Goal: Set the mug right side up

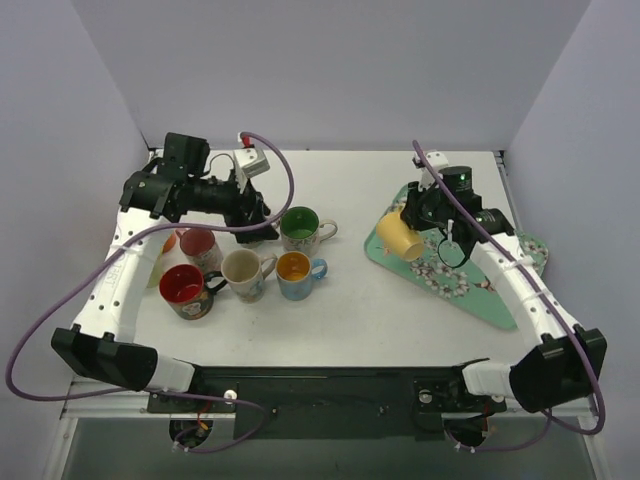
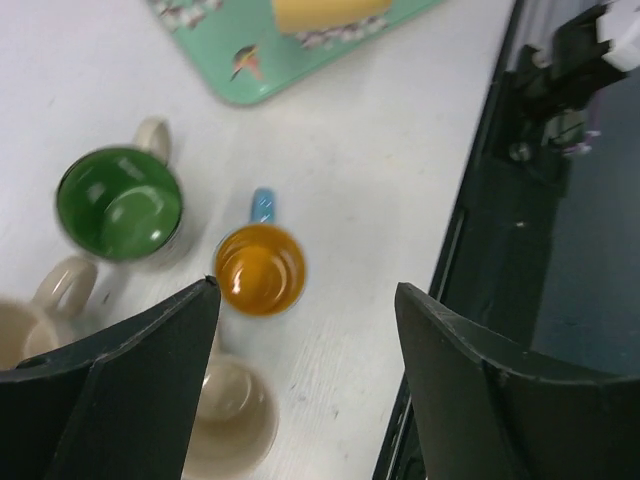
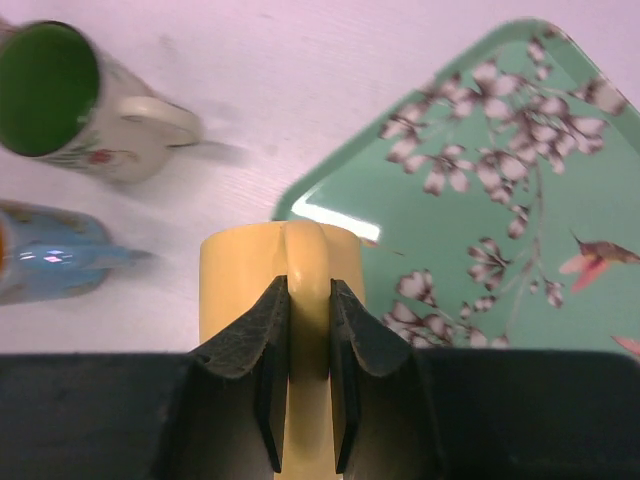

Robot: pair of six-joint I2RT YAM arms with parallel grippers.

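The yellow mug [image 3: 240, 270] lies on its side over the left corner of the green floral tray [image 3: 500, 130]. My right gripper [image 3: 308, 290] is shut on its handle, one black pad on each side. From the top camera the yellow mug [image 1: 398, 238] hangs tilted at the tray's [image 1: 500, 300] left end, under the right gripper [image 1: 412, 222]. My left gripper [image 2: 305, 300] hovers open above the upright mugs and holds nothing; seen from the top camera, the left gripper [image 1: 262, 222] is at the back left.
Several upright mugs stand left of centre: green-lined [image 1: 300, 230], blue with orange inside [image 1: 294, 274], cream [image 1: 242, 272], red [image 1: 185, 290] and pink-lined [image 1: 199, 246]. White walls enclose the table on three sides. A dark table edge [image 2: 480, 250] runs down the left wrist view.
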